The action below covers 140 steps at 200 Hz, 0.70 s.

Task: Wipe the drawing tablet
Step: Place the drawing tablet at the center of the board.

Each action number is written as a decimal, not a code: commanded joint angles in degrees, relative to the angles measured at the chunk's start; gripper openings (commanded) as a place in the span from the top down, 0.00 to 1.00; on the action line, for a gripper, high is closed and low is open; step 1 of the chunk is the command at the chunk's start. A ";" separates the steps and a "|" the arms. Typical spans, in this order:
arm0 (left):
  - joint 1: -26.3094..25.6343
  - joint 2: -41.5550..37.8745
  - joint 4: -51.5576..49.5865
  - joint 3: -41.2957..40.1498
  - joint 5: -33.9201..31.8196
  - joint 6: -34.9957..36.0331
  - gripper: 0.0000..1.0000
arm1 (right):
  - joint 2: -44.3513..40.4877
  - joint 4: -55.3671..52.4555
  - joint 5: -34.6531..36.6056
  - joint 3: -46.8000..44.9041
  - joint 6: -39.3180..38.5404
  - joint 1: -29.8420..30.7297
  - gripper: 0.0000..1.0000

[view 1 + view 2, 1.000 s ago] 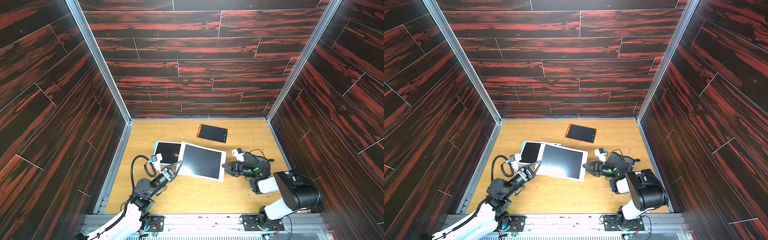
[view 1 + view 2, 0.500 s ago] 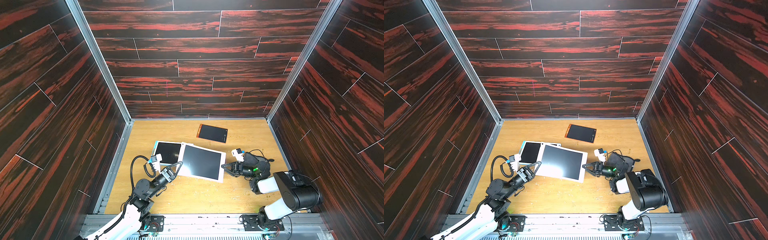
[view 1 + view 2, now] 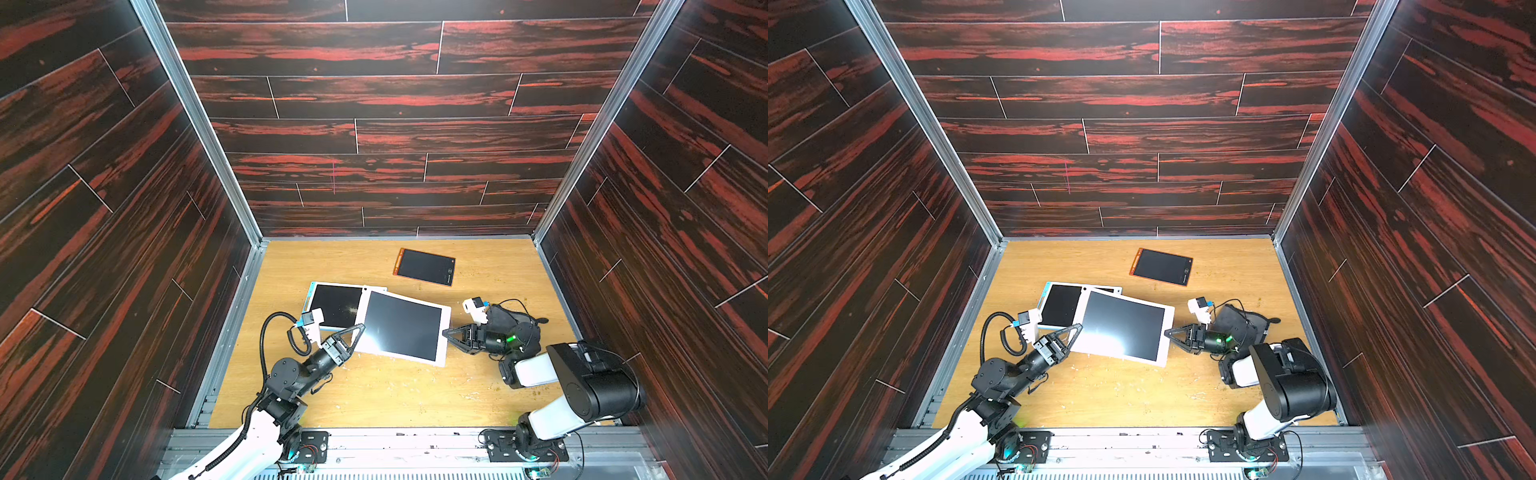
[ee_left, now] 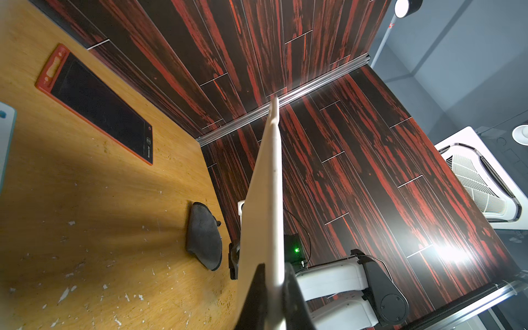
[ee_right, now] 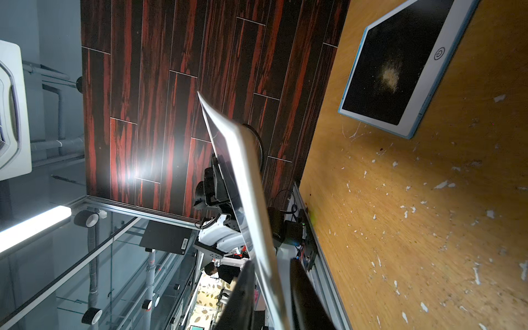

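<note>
The large white drawing tablet [image 3: 401, 326] [image 3: 1121, 326] hangs tilted a little above the wooden floor. My left gripper [image 3: 360, 328] [image 4: 271, 274] is shut on its left edge, and in the left wrist view the tablet [image 4: 267, 185] runs away from me edge-on. My right gripper [image 3: 445, 332] [image 5: 271, 265] straddles the tablet's right edge [image 5: 245, 171]. One finger lies against the tablet, and a narrow gap shows at the other. A black cloth [image 3: 505, 316] [image 4: 204, 235] lies on the floor just behind the right gripper.
A smaller blue-rimmed tablet [image 3: 334, 305] [image 5: 397, 65] with a pale dusty smudge on its screen lies partly under the white one. An orange-rimmed tablet [image 3: 424, 267] [image 4: 97, 105] lies near the back wall. White flecks dot the wooden floor [image 3: 374, 395]. Dark panel walls enclose three sides.
The right gripper's jaws have narrowed around the tablet's right edge. The left arm and the tablet have barely moved.
</note>
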 commanded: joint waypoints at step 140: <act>0.29 -2.68 0.85 1.89 -0.93 0.89 1.00 | 0.54 1.64 -0.94 -1.12 -0.93 0.37 1.00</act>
